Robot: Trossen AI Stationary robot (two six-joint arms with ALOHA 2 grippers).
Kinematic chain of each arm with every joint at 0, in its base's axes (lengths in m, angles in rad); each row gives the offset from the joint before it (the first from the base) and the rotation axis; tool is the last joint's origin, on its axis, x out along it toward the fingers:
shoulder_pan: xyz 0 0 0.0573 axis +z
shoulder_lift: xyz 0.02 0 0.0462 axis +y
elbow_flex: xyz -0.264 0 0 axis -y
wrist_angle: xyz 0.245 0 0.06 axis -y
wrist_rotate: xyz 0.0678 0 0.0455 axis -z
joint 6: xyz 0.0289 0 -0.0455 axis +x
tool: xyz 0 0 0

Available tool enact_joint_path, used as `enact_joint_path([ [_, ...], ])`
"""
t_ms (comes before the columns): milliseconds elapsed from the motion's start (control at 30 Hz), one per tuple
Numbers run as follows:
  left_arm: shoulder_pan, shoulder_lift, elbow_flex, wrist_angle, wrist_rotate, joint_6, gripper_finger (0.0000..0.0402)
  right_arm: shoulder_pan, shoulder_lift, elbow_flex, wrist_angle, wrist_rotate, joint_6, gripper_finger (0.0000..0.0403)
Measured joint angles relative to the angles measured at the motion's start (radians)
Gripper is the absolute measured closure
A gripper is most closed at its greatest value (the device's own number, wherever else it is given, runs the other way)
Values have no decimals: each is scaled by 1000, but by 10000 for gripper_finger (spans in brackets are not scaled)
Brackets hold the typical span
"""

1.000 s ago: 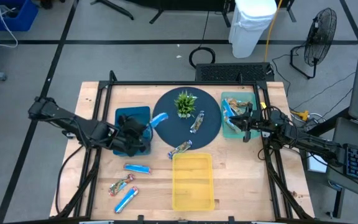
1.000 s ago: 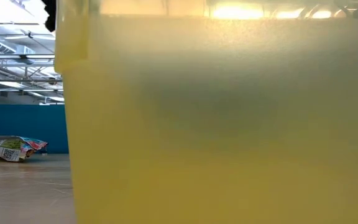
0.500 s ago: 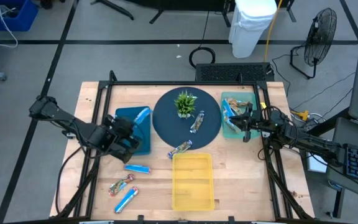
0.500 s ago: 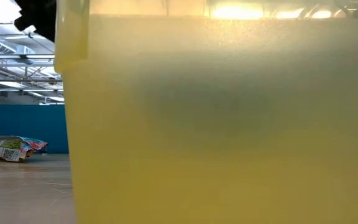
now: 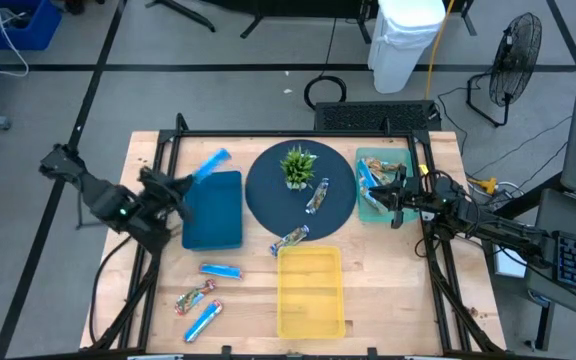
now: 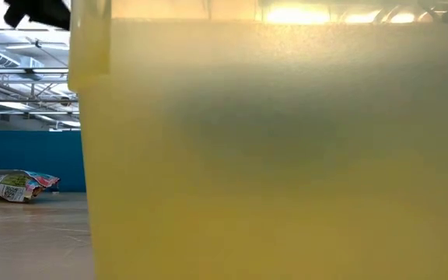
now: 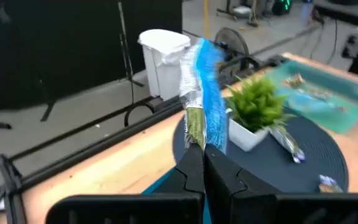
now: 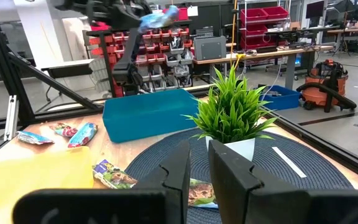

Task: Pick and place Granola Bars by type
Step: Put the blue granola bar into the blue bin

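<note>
My left gripper (image 5: 180, 183) is above the far-left corner of the blue tray (image 5: 213, 212), shut on a shiny blue granola bar (image 5: 213, 163). The right wrist view shows that bar (image 8: 160, 17) high in the air. My right gripper (image 5: 393, 195) hovers at the teal tray (image 5: 378, 160), its fingers a narrow gap apart, holding nothing. Two mixed-wrapper bars (image 5: 317, 197) (image 5: 290, 238) lie on the round dark mat (image 5: 268, 190). Two blue bars (image 5: 220, 270) (image 5: 203, 320) and a mixed one (image 5: 196, 297) lie flat on the wood. My left gripper pinches the blue bar by its lower end (image 7: 197, 142) between the two fingers. The bar stands up out of the fingertips, lifted clear of the table and tray, and its free upper end (image 7: 205, 53) leans a little.
The small green plant (image 5: 298, 165) stands on the mat's far part. A yellow tray (image 5: 311, 292) sits at the near middle, and its wall (image 6: 286, 155) fills the low view. Several bars lie in the teal tray. Bare wood lies at the near right.
My left gripper has carried the blue bar from the mat's left edge across the blue tray toward the table's left and far side, staying shut on it. The bar now points toward the far edge. My right arm has kept still.
</note>
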Motion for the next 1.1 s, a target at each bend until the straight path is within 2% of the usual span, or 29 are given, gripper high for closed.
enact_joint_path([
  [233, 44, -284, -201, 47, -1, -23, 401, 0, 0, 0, 0, 0, 0, 353],
  [433, 67, -445, -325, 155, -22, 46, 401, 0, 0, 0, 0, 0, 0, 353],
  [733, 71, -526, -442, 424, 58, 322, 401, 0, 0, 0, 0, 0, 0, 353],
  [967, 71, -526, -445, 463, 74, 408, 401, 0, 0, 0, 0, 0, 0, 353],
  [1033, 71, -526, -453, 566, 120, 547, 401, 0, 0, 0, 0, 0, 0, 353],
  [1100, 74, -526, -472, 730, 202, 761, 401, 0, 0, 0, 0, 0, 0, 353],
])
